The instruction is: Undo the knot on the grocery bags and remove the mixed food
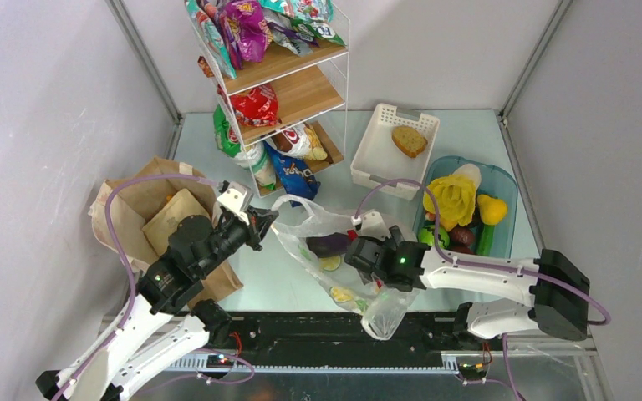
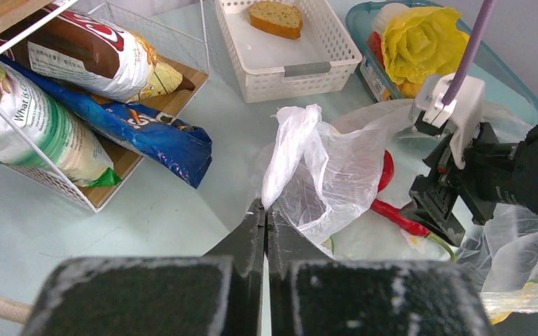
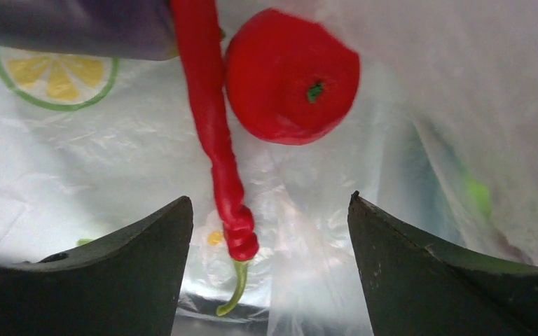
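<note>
The clear plastic bag [image 1: 344, 266] with lemon-slice prints lies in the middle of the table, its mouth open. My left gripper [image 2: 265, 208] is shut on the bag's twisted white handle [image 2: 288, 150] and holds it up. My right gripper [image 3: 270, 204] is open inside the bag, its fingers on either side of the stem end of a long red chili [image 3: 214, 140]. A red tomato [image 3: 291, 77] lies just beyond, and a purple eggplant [image 3: 77, 28] at the upper left. The brown paper bag [image 1: 146, 219] lies at the left, under my left arm.
A wire shelf rack [image 1: 288, 83] with snack packets stands at the back. A white slatted basket [image 1: 376, 154] holds a bread slice. A blue-tinted tub [image 1: 501, 188] at the right holds yellow fruit and other produce. Grey walls close in both sides.
</note>
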Tool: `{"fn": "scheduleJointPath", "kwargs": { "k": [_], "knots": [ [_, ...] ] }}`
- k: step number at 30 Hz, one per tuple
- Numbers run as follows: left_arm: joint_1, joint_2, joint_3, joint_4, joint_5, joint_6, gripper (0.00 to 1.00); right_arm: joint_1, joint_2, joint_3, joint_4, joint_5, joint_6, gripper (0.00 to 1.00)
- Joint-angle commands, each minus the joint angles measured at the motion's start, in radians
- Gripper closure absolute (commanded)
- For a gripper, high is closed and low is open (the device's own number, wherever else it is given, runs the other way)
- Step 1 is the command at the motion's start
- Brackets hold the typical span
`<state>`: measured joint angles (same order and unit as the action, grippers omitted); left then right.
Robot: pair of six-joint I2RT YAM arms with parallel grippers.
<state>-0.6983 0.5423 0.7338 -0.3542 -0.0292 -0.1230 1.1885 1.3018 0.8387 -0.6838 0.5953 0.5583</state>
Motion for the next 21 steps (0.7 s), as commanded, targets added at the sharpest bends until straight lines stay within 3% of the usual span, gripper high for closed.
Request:
{"fn": "scheduleJointPath", "kwargs": {
  "k": [1,8,21],
  "knots": [
    [-0.001,-0.008,0.000,0.021,-0.014,0.019,1.00,-0.029,-0.043,0.021,-0.043,0.081,0.050,0.14],
    [-0.002,-0.013,0.000,0.020,-0.017,0.019,1.00,-0.118,-0.058,-0.073,0.152,-0.082,-0.025,0.06],
    [-0.002,-0.013,0.001,0.020,-0.010,0.017,1.00,-0.202,0.079,-0.125,0.372,-0.224,-0.061,0.08]
  ]
}}
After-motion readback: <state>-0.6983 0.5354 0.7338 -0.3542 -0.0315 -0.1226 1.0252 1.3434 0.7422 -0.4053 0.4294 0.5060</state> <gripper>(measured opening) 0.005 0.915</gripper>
